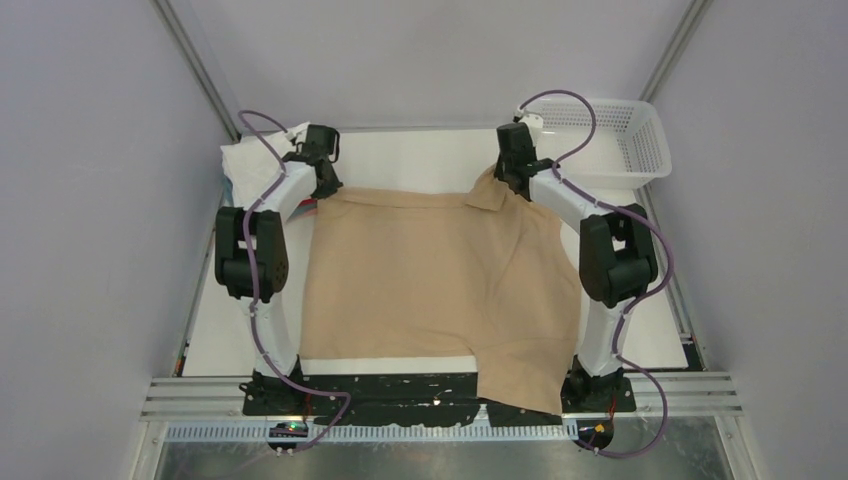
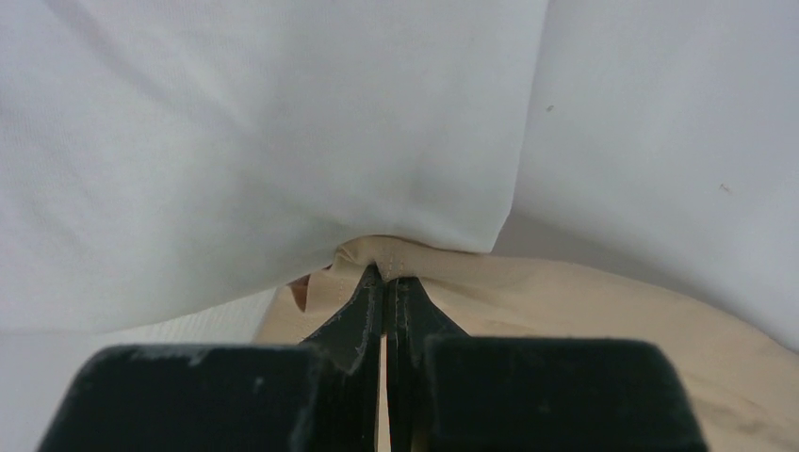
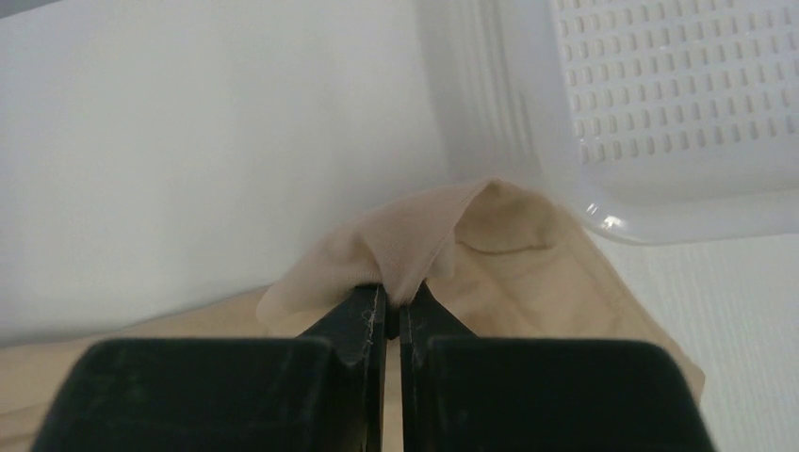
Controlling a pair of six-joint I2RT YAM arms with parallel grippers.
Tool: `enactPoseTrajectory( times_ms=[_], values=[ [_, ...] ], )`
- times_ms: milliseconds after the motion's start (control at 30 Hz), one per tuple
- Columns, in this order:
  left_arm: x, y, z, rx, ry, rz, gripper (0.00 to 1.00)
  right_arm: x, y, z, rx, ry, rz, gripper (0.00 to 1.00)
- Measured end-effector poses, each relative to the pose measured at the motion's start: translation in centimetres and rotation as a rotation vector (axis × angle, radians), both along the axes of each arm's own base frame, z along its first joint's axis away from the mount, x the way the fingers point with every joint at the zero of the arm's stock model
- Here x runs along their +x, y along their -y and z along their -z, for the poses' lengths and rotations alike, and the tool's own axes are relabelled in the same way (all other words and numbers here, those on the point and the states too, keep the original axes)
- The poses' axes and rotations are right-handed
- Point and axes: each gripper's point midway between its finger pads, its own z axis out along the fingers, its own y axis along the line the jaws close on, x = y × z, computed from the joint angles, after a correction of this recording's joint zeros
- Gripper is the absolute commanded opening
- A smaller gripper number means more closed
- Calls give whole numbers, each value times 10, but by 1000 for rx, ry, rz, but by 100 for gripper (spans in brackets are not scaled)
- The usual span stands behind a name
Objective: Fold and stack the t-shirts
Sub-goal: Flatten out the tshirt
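White mesh basket [image 1: 650,165] sits upright just beyond the right jaws and off to their right, in the far corner; from the right wrist its perforated wall and glossy rim loom close ahead of those jaws; white worktop [image 1: 420,160] shows in a strip between the left jaws and the right jaws; pale grey wall panels [image 1: 430,50] close in past both; silver frame posts [image 1: 195,60] slant up in the corners; aluminium rails [image 1: 700,395] cross the near edge, well behind the jaws.

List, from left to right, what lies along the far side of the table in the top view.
folded white t-shirt → left gripper → tan t-shirt → right gripper → white basket
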Motion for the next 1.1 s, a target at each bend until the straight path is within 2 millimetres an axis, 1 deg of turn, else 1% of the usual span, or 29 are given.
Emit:
enactPoseTrajectory(
  times_ms=[133, 200, 267, 333, 433, 467, 600, 667, 700, 800, 867, 900, 933, 967, 1000, 1033, 1067, 1100],
  values=[
    [-4, 1, 7, -5, -15, 0, 0, -12, -14, 17, 20, -34, -9, 6],
    [-6, 1, 9, -6, -19, -1, 0, -15, -18, 25, 22, -55, -9, 6],
    [-5, 1, 9, -6, -17, -1, 0, -16, -21, 32, 23, -77, -7, 5],
    [-5, 0, 9, -5, -15, -2, 0, -10, -19, 39, 27, -93, 6, 6],
    [-5, 0, 9, -5, -15, -4, 0, 9, -4, 45, 35, -102, 55, 6],
    [-5, 0, 9, -6, -15, -6, 0, 15, 4, 46, 37, -107, 79, 6],
    [-4, -3, 9, -15, -11, -26, 0, 41, 35, 43, 56, -101, 176, 7],
    [-4, -5, 9, -19, -10, -33, 0, 47, 45, 40, 62, -98, 206, 9],
    [-4, -5, 9, -20, -10, -37, 3, 48, 50, 40, 61, -101, 221, 9],
    [-3, -7, 8, -25, -12, -48, 7, 52, 53, 38, 64, -100, 237, 11],
    [-1, -7, 7, -30, -9, -55, 13, 58, 49, 39, 70, -96, 235, 15],
    [0, -6, 7, -31, -9, -57, 20, 61, 48, 40, 76, -93, 236, 19],
    [1, -6, 7, -33, -11, -60, 30, 64, 46, 41, 85, -93, 237, 23],
    [2, -6, 6, -35, -12, -61, 40, 67, 43, 43, 100, -91, 236, 36],
    [4, -5, 6, -39, -11, -59, 51, 71, 40, 44, 120, -88, 238, 43],
    [5, -3, 5, -49, -8, -62, 60, 74, 37, 45, 141, -83, 241, 55],
    [5, -1, 4, -61, -7, -58, 68, 80, 32, 45, 174, -74, 236, 58],
    [6, 1, 3, -73, -4, -55, 74, 85, 29, 44, 209, -62, 235, 65]
  ],
)
